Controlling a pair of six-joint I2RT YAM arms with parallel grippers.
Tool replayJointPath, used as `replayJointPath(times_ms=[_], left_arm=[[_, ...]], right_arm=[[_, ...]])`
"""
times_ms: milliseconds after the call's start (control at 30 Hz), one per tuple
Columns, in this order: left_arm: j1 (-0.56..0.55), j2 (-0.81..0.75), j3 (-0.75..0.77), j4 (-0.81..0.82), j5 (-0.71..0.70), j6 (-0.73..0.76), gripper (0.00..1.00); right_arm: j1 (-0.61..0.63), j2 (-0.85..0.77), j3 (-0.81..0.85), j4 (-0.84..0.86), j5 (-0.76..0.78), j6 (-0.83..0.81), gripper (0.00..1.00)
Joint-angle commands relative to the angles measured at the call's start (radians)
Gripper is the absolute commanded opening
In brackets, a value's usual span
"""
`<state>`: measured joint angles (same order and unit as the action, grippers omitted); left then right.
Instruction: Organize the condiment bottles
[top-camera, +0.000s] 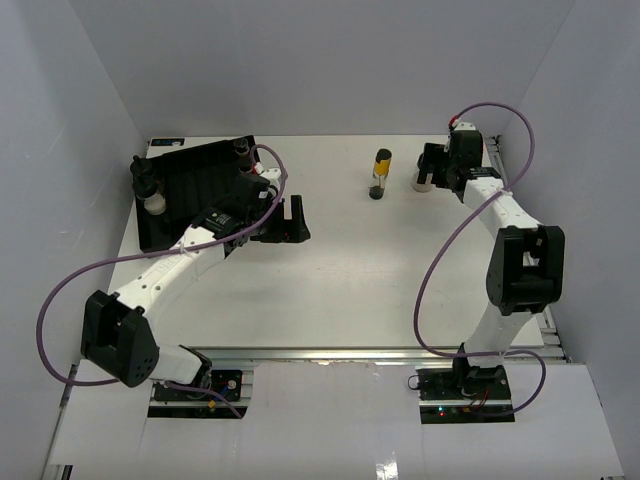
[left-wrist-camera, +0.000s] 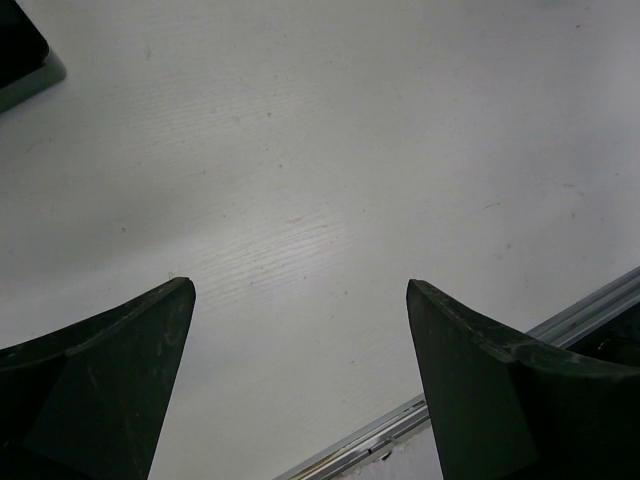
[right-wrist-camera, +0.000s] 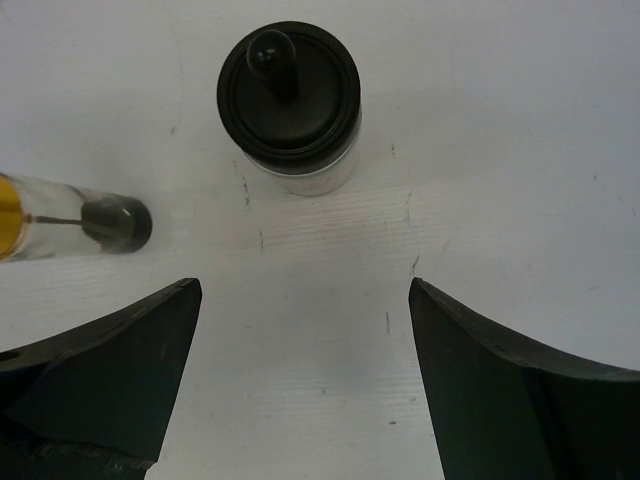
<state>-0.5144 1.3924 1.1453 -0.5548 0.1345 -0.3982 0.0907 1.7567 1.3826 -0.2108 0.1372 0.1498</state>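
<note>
A slim bottle with a yellow band (top-camera: 381, 173) stands at the back middle of the table; its dark bottom and yellow band show at the left of the right wrist view (right-wrist-camera: 70, 222). A small pale jar with a black cap (right-wrist-camera: 290, 100) stands just ahead of my open, empty right gripper (right-wrist-camera: 305, 290), and in the top view the jar (top-camera: 421, 183) peeks out beside that gripper (top-camera: 427, 167). Several black-capped jars (top-camera: 152, 198) stand along the edges of the black ribbed tray (top-camera: 195, 180). My left gripper (top-camera: 301, 220) is open and empty right of the tray, over bare table (left-wrist-camera: 300, 285).
A tray corner (left-wrist-camera: 18, 50) shows at the top left of the left wrist view, and a metal rail (left-wrist-camera: 560, 330) at its lower right. White walls enclose the table on three sides. Purple cables loop from both arms.
</note>
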Motion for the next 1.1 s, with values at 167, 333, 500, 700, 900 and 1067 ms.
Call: replayJointPath(times_ms=[167, 333, 500, 700, 900, 1067], left_arm=[[0.001, -0.019, -0.051, 0.151, 0.070, -0.038, 0.98], [0.002, -0.037, -0.094, 0.224, 0.083, -0.070, 0.98], [0.002, -0.039, -0.103, 0.252, 0.105, -0.083, 0.98], [0.001, -0.036, -0.093, 0.239, 0.073, -0.065, 0.98], [0.001, -0.032, -0.098, 0.239, 0.068, -0.062, 0.98], [0.001, -0.031, -0.093, 0.239, 0.067, -0.062, 0.98]], right_arm=[[-0.025, 0.168, 0.177, 0.170, -0.043, -0.086, 0.95], [-0.026, 0.307, 0.309, 0.161, -0.083, -0.115, 0.95], [-0.031, 0.411, 0.459, 0.101, -0.072, -0.133, 0.94], [-0.032, 0.445, 0.485, 0.103, -0.117, -0.111, 0.89], [-0.032, 0.481, 0.523, 0.064, -0.108, -0.108, 0.85], [-0.033, 0.475, 0.501, 0.035, -0.079, -0.113, 0.72]])
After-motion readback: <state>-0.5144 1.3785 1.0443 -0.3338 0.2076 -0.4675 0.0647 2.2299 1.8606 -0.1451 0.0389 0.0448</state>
